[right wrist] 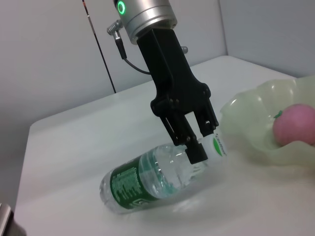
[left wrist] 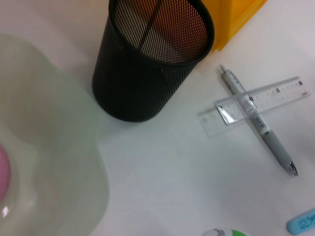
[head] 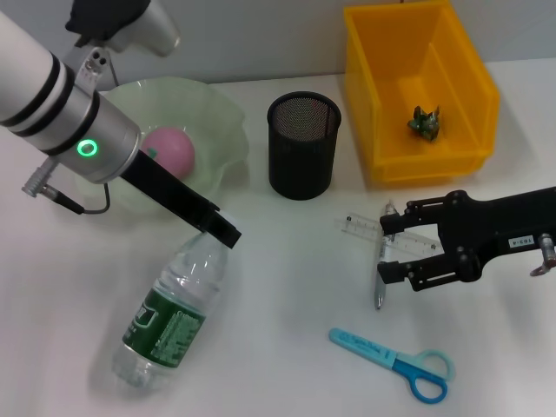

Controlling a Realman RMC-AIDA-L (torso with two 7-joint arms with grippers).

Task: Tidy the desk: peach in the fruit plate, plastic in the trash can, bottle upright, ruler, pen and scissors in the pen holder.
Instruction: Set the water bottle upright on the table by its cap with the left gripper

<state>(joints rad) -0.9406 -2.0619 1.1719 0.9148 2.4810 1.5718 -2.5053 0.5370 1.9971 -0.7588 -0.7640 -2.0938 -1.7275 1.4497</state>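
The clear bottle (head: 174, 313) with a green label lies on its side at the front left. My left gripper (head: 219, 229) is down at its neck; in the right wrist view the left gripper (right wrist: 203, 140) is closed on it with one finger either side of the neck near the white cap (right wrist: 216, 146). The pink peach (head: 169, 149) sits in the pale green fruit plate (head: 228, 117). A crumpled green plastic (head: 425, 122) lies in the yellow bin (head: 486, 87). My right gripper (head: 393, 245) is open above the clear ruler (head: 369, 228), which crosses the pen (head: 380, 282). Blue scissors (head: 395, 356) lie at the front.
The black mesh pen holder (head: 302, 143) stands between the plate and the yellow bin. In the left wrist view the pen holder (left wrist: 147, 64) is close to the ruler (left wrist: 256, 103) and the pen (left wrist: 270, 142). The table is white.
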